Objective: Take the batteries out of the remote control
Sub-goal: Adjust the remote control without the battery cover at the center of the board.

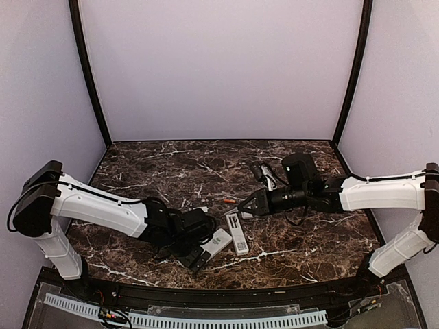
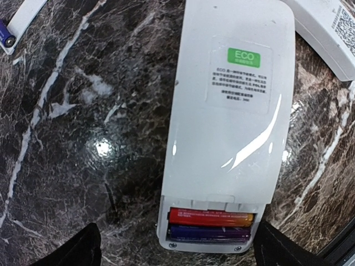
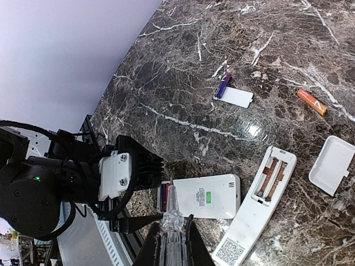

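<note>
A white remote control [image 2: 227, 127] lies back up on the marble. Its end compartment is uncovered, with an orange-red battery [image 2: 211, 216] and a purple battery [image 2: 209, 233] side by side in it. My left gripper [image 2: 177, 254] is open, one finger on each side of that end. My right gripper [image 3: 171, 227] is shut on a clear-handled screwdriver [image 3: 172, 208]. The screwdriver's tip hovers high over the table. Loose batteries lie further off: an orange one [image 3: 312, 101] and a purple one [image 3: 223, 85].
A longer white remote [image 3: 260, 205] with an empty battery bay lies just right of the first one. White cover plates [image 3: 237, 97] [image 3: 331, 165] lie on the table [image 1: 151, 171]. A dark object [image 1: 264, 171] sits behind the right gripper [image 1: 248, 203]. Walls enclose three sides.
</note>
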